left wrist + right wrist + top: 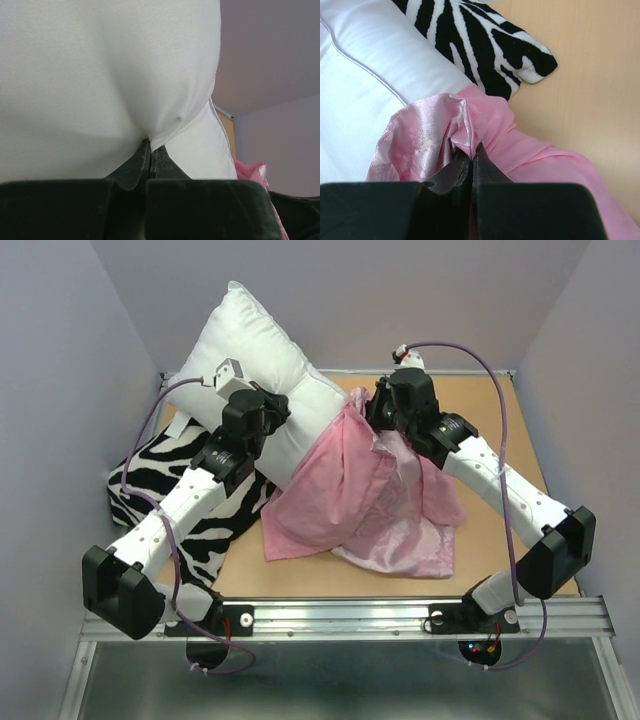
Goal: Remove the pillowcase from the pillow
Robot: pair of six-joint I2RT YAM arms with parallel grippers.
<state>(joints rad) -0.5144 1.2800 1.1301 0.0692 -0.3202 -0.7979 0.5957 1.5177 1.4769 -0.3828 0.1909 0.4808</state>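
Pinching is what both arms are at right now. The left gripper (148, 150) has its fingers pressed together on a small fold of the pillow (100, 75). White cloth puckers just above the tips, and the rest bulges up and over them. I reckon that grip is the anchor, so the pillow can't slide along when the other side pulls.

The right gripper (472, 150) has its fingers nipped shut on a ridge of the pillowcase (425, 135). The shiny side is gathered just left of the tips, w/ matte pink trailing right and below them onto the table (590, 75). Bare pillow lies up and left of those fingers. A zebra pillow (475, 45) sits beyond the tips, apart from the pinch and prob. just parked there out of the way.

From overhead most of the pillow is out and uncovered. The case is slumped in a loose heap from the right fingers down toward the arm bases, partly inside out. Only the pillow end nearest the right fingers seems to have pink on it. Can't tell whether that corner is inside the case or only lying against it. Looks nearly done, imo: one more pull apart should free it.

No brand, label or writing I can read in any view
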